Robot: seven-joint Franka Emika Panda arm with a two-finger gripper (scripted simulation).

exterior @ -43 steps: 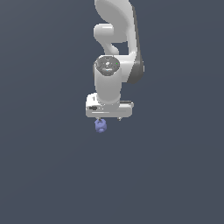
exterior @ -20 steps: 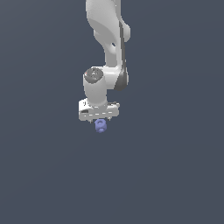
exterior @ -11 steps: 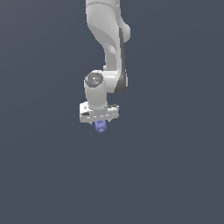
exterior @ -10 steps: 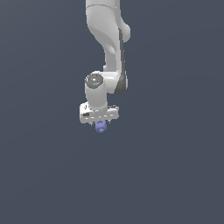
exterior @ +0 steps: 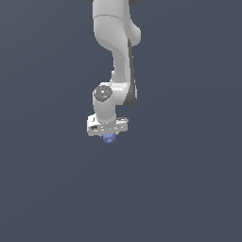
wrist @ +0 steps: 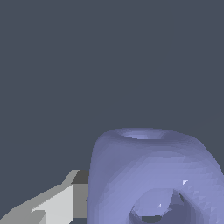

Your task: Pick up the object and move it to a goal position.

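The object [exterior: 109, 138] is a small periwinkle-blue blob with holes. It lies just under the white gripper bar in the exterior view. My gripper [exterior: 109, 137] is shut on it and it still rests on the grey ground. In the wrist view the object [wrist: 148, 175] fills the near part of the picture, and one white and grey finger [wrist: 57, 203] shows beside it. The other finger is hidden behind the object.
The white arm [exterior: 116, 52] reaches down from the top of the exterior view. Plain dark grey ground [exterior: 189, 189] lies all around. No goal marker shows in either view.
The arm has moved toward the exterior view's left and slightly lower over the last two seconds. In the last half second it has barely moved. The grip has closed.
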